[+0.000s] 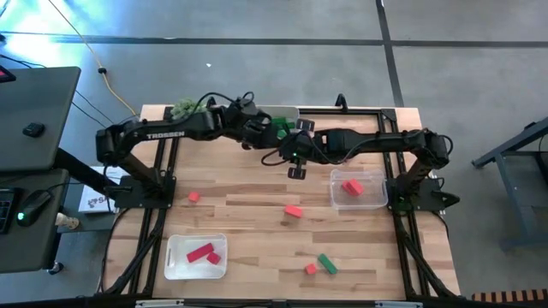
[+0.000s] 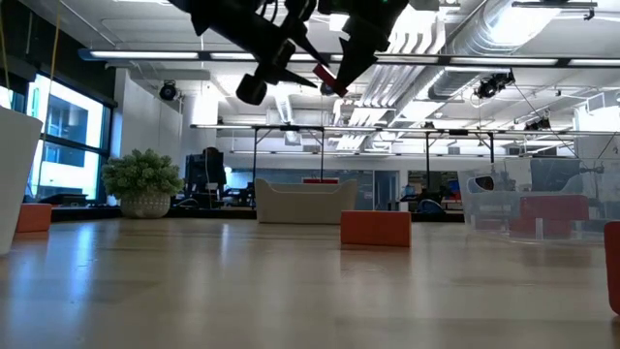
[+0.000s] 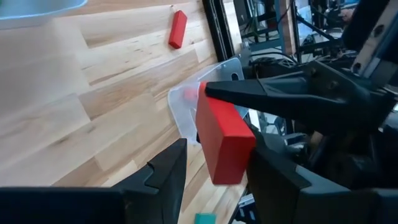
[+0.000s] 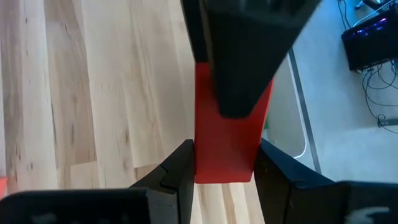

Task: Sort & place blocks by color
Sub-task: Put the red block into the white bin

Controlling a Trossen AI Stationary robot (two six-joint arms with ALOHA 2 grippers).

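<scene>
Claws are meeting high above the far middle of the table (image 1: pixel 257 205), and you are seeing one red block (image 3: pixel 224 140) pinched in the right one. Your left claw (image 3: pixel 214 171) is still part open around the block's near end while the right claw (image 4: pixel 225 167) is gripping it, fingers pressed against its sides. Below, one clear tray (image 1: pixel 358 190) near the right arm is holding a red block, another tray (image 1: pixel 195 257) toward the near left is holding two, and loose blocks are lying between them.
</scene>
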